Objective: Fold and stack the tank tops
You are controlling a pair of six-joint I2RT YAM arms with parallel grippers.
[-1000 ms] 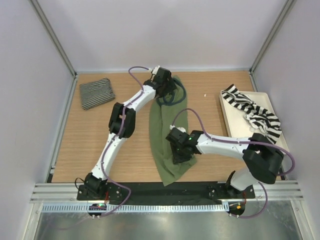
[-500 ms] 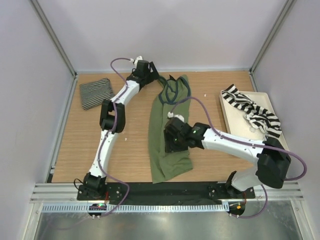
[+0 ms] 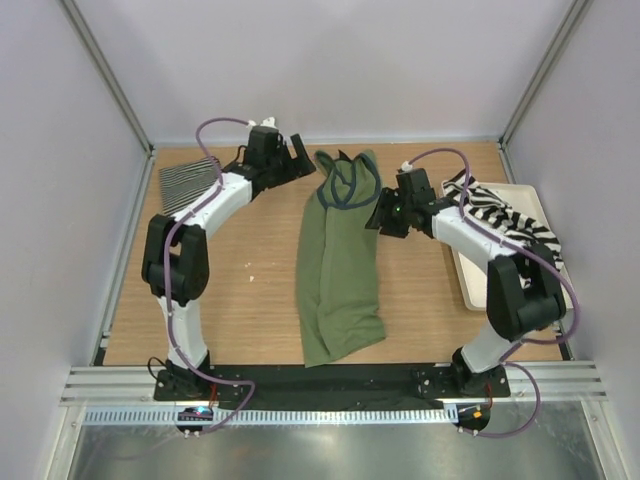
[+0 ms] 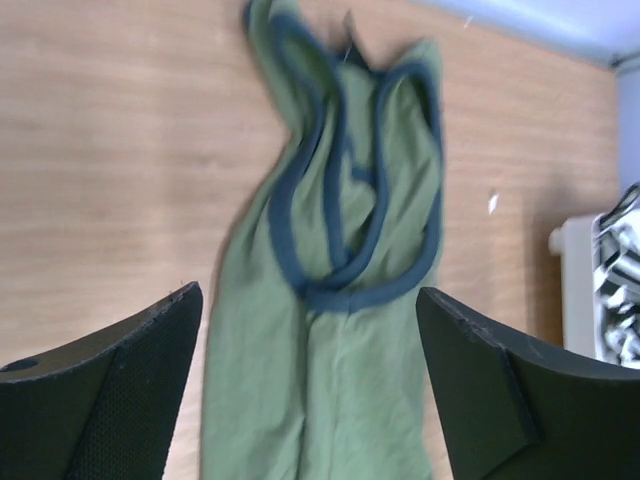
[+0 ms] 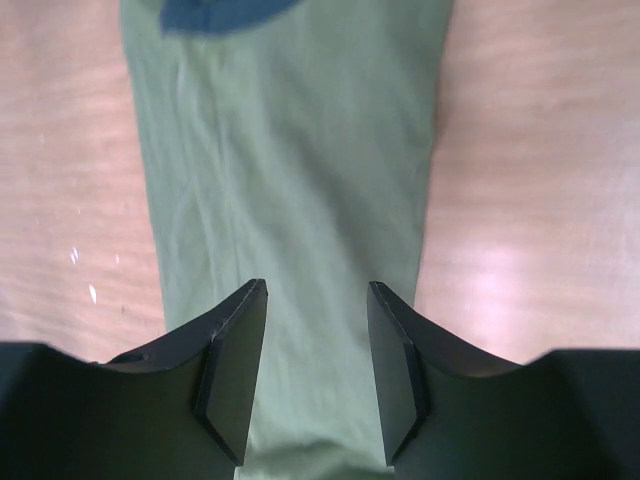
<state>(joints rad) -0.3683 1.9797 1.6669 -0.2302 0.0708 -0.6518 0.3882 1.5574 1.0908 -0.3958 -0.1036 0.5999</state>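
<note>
The olive green tank top (image 3: pixel 340 270) lies flat and lengthwise mid-table, its dark-edged straps at the far end. My left gripper (image 3: pixel 296 152) is open and empty, hovering just left of the straps; in the left wrist view its jaws (image 4: pixel 308 300) frame the top (image 4: pixel 340 330). My right gripper (image 3: pixel 382 216) is open and empty at the top's right edge; the right wrist view (image 5: pixel 316 290) shows green cloth (image 5: pixel 290 150) below it. The pinstriped top (image 3: pixel 185 182) lies folded at the far left, partly behind my left arm. The broad-striped top (image 3: pixel 505 218) lies crumpled on the tray.
The cream tray (image 3: pixel 480 285) stands along the right edge of the table and also shows in the left wrist view (image 4: pixel 572 290). Grey walls close in the table at the back and sides. Bare wood shows on both sides of the green top.
Both grippers have left the green top: the left swung back and to the left, the right rose from the top's lower middle to its upper right side. The top now lies straighter.
</note>
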